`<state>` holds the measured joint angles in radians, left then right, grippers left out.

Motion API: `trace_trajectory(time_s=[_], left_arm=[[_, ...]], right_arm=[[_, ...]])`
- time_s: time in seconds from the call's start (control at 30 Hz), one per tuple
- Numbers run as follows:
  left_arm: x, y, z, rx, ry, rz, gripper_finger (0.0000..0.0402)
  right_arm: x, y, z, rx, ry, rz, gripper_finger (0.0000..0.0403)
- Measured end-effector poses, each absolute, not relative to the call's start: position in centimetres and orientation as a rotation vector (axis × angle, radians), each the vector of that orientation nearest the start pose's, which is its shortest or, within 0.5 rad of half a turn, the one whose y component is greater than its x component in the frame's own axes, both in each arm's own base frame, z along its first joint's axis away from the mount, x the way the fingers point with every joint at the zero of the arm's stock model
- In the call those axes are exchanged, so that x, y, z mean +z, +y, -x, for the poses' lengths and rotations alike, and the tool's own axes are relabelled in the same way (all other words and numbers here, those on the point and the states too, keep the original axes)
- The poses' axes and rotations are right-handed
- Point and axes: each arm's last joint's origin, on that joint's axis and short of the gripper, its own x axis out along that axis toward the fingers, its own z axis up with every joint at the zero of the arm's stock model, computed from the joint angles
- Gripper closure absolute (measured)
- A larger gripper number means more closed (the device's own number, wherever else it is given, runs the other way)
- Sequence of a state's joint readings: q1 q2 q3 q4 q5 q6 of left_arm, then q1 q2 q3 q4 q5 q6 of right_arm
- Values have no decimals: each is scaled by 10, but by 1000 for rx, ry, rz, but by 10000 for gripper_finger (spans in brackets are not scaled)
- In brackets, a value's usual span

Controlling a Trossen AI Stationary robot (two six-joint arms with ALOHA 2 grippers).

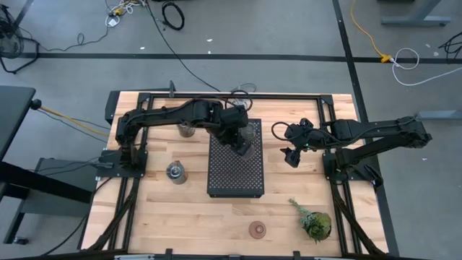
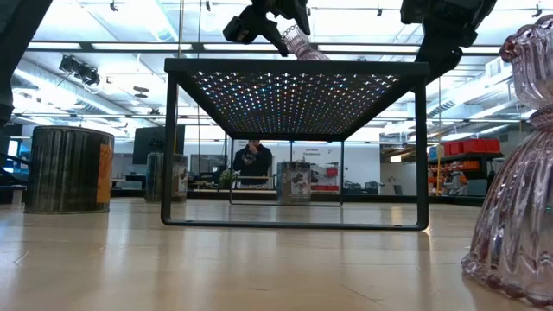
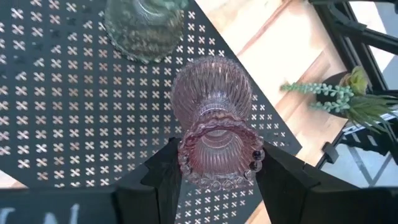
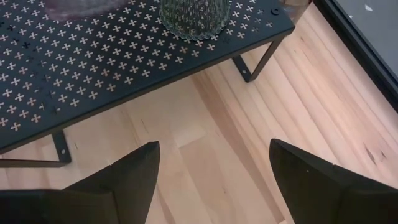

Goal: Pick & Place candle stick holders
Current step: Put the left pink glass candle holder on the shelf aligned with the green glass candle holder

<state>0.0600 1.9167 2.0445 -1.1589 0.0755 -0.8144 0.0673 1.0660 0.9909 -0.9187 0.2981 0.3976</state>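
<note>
My left gripper [image 1: 244, 146] hangs over the far part of the black perforated tray [image 1: 234, 177], shut on a pink ribbed glass candle stick holder [image 3: 211, 106]. A pale green glass holder [image 3: 144, 28] stands on the tray's far right corner. Two silvery holders [image 1: 175, 171] [image 1: 186, 128] stand on the wood left of the tray. Another pinkish holder [image 1: 257, 230] stands near the front edge. My right gripper [image 4: 214, 180] hovers open above bare wood, right of the tray. My left gripper pinches the pink holder's beaded rim [image 3: 205, 163] between its two fingers [image 3: 163, 177], one on each side. The fingers slant down from above. The holder is tilted, its flared foot [image 3: 211, 84] pointing down at the tray; whether the foot touches the tray, I cannot tell.
A leafy green sprig [image 1: 314, 222] lies at the front right of the table. The tray stands on thin legs [image 2: 170, 147], raised off the wood. Bare wood lies between the tray and the front edge. A person shows far behind the table [image 2: 252, 160].
</note>
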Motion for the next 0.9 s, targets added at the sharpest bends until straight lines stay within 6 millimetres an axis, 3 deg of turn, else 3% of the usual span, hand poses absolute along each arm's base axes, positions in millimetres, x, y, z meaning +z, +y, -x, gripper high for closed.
trace_trajectory(time_s=[0.3,0.7,0.9], left_arm=[[361,28,-396,393,950,811,224],[338,27,-411,358,1030,828,221],[335,26,-417,330,1016,840,211]], right_arm=[[296,5,-193,-394,921,-170,101],[296,4,-193,-394,921,-170,101],[296,5,-193,-394,924,-169,101]])
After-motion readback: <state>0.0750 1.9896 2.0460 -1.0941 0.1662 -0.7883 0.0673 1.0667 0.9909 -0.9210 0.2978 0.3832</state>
